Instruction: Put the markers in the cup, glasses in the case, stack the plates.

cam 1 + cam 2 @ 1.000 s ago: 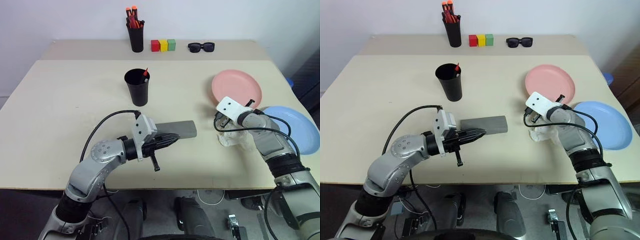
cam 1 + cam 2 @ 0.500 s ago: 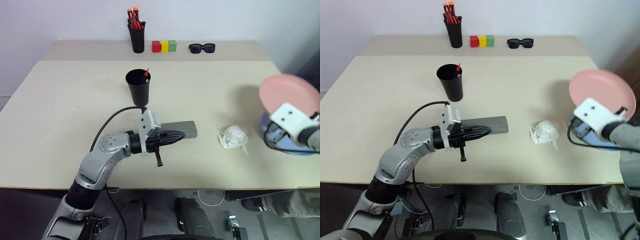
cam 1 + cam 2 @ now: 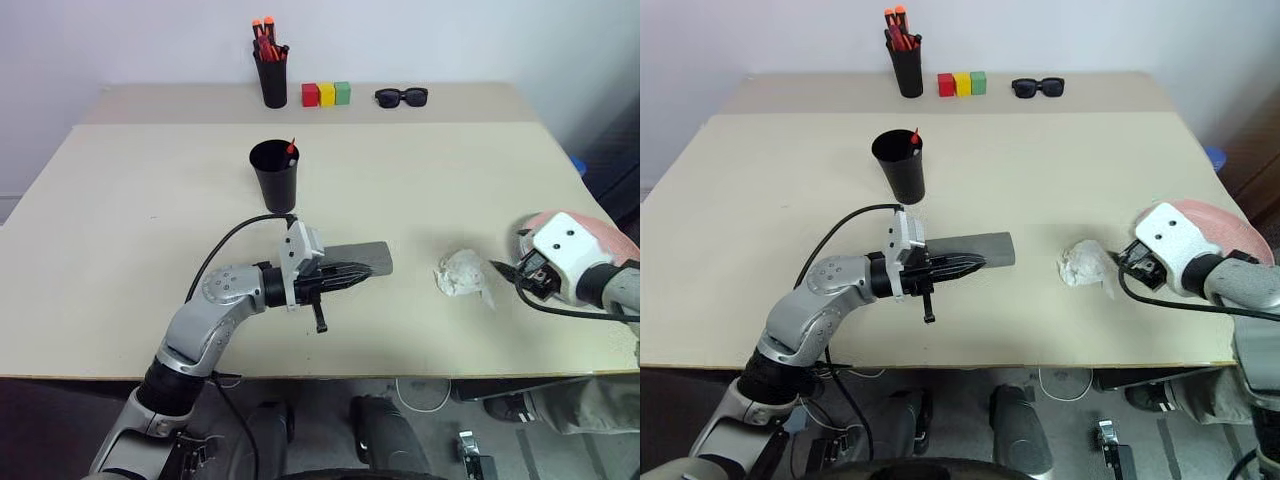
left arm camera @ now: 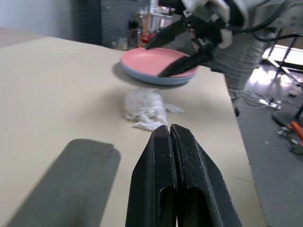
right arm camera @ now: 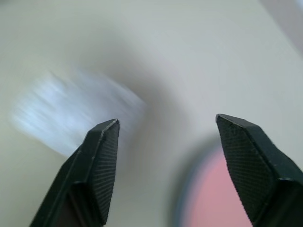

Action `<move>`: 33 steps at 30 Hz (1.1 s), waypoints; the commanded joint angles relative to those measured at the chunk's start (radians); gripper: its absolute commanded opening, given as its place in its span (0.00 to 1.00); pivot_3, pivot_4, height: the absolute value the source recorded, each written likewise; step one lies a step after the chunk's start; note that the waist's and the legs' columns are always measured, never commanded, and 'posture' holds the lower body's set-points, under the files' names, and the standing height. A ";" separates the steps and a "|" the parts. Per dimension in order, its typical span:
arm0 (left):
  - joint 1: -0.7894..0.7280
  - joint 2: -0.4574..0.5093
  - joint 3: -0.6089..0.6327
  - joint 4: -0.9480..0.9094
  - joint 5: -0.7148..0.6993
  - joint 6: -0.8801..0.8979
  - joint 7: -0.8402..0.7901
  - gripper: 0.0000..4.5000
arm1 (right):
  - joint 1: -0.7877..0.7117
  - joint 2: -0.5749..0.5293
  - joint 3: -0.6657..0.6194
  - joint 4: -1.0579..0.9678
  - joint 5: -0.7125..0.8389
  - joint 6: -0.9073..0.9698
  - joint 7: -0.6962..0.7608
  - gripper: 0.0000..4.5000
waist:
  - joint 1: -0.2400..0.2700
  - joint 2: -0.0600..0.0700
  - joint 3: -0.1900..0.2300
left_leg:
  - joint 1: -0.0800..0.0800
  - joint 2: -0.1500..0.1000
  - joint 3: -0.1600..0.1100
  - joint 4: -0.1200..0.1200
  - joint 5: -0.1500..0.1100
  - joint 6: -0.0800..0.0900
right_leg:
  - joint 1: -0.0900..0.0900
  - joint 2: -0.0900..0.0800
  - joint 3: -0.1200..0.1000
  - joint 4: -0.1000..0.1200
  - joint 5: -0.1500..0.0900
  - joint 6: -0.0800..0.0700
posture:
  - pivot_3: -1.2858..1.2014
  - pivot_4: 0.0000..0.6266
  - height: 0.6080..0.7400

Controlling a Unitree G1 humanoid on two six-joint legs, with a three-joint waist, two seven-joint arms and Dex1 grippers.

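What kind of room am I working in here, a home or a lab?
Probably a lab or test room, not a home: a bare beige table against a plain wall, staged props like the coloured blocks, and, in the left wrist view, cables on the floor.

Head eyes overlook the table [image 3: 140, 220]; low wrist views share the pink plate [image 4: 154, 60].

Along the back edge of the table [image 3: 120, 250], a tall black cup [image 3: 272, 78] stands packed with orange-capped red markers [image 3: 266, 35]. Just beside it sit three little blocks in a touching row: red [image 3: 310, 94], yellow [image 3: 327, 93], green [image 3: 343, 92]. Next along that edge lie chunky black sunglasses [image 3: 401, 96], lenses facing front. Nearer the front, over on the right, a crumpled white wad of tissue [image 3: 464, 273] lies on the tabletop.
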 commanded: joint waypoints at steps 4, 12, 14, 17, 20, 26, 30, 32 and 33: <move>-0.003 -0.002 0.014 -0.035 0.002 -0.020 0.012 0.00 | -0.017 0.047 0.089 0.011 0.021 -0.006 -0.038 0.74 | -0.002 0.000 0.000 | 0.000 0.000 0.000 0.000 0.000 0.000 | 0.000 -0.001 0.000 -0.001 0.000 0.000 | 0.52 0.24 1.00; 0.006 0.005 0.023 -0.046 -0.003 -0.019 0.027 0.00 | -0.052 0.063 0.163 0.095 -0.023 -0.006 -0.116 0.35 | -0.003 0.000 0.000 | 0.000 0.000 0.000 0.000 0.000 0.000 | 0.000 0.000 0.000 0.000 0.000 0.000 | 0.52 0.24 1.00; 0.010 0.004 0.019 -0.046 -0.002 -0.019 0.028 0.00 | -0.053 0.058 0.158 0.086 -0.021 -0.005 -0.119 0.14 | -0.003 0.000 0.000 | 0.000 0.000 0.000 0.000 0.000 0.000 | 0.000 0.000 0.000 0.000 0.000 0.000 | 0.52 0.24 1.00; 0.012 -0.002 0.014 -0.042 -0.001 -0.021 0.029 0.00 | -0.058 0.044 0.124 0.069 -0.035 0.003 -0.148 0.01 | -0.002 0.000 0.000 | 0.000 0.000 0.000 0.000 0.000 0.000 | 0.000 0.000 0.000 0.000 0.000 0.000 | 0.52 0.24 1.00; 0.008 -0.010 0.011 -0.034 -0.001 -0.023 0.029 0.00 | -0.080 0.015 0.076 0.104 -0.088 0.006 -0.218 0.01 | -0.001 0.000 0.000 | 0.000 0.000 0.000 0.000 0.000 0.000 | 0.000 -0.001 0.000 0.000 0.000 0.000 | 0.52 0.24 1.00; -0.003 -0.028 -0.001 -0.009 0.005 -0.036 0.014 0.00 | -0.127 -0.067 -0.017 0.276 -0.187 0.052 -0.350 0.01 | 0.000 0.000 0.000 | -0.001 0.000 0.000 0.000 0.000 0.000 | 0.000 -0.001 0.000 -0.001 0.000 0.000 | 0.52 0.24 1.00; -0.012 -0.034 -0.003 0.007 0.010 -0.045 0.011 0.00 | -0.114 -0.083 -0.016 0.328 -0.202 0.039 -0.353 0.27 | -0.004 0.000 0.000 | 0.000 0.000 0.001 -0.001 0.000 0.000 | 0.000 0.000 0.000 -0.001 0.000 0.000 | 0.52 0.24 1.00; -0.014 -0.037 0.004 0.012 0.014 -0.050 0.017 0.00 | -0.118 -0.086 -0.003 0.335 -0.212 0.033 -0.360 0.47 | -0.008 0.000 0.000 | 0.000 0.000 0.001 -0.001 0.000 0.000 | -0.001 0.000 0.000 0.000 0.000 0.000 | 0.52 0.24 1.00; -0.013 -0.038 0.013 0.013 0.016 -0.050 0.024 0.00 | -0.125 -0.084 0.007 0.329 -0.215 0.030 -0.362 0.60 | -0.008 0.001 0.000 | 0.000 0.000 0.001 -0.001 0.000 0.000 | -0.001 0.000 0.001 0.000 0.000 0.000 | 0.52 0.24 1.00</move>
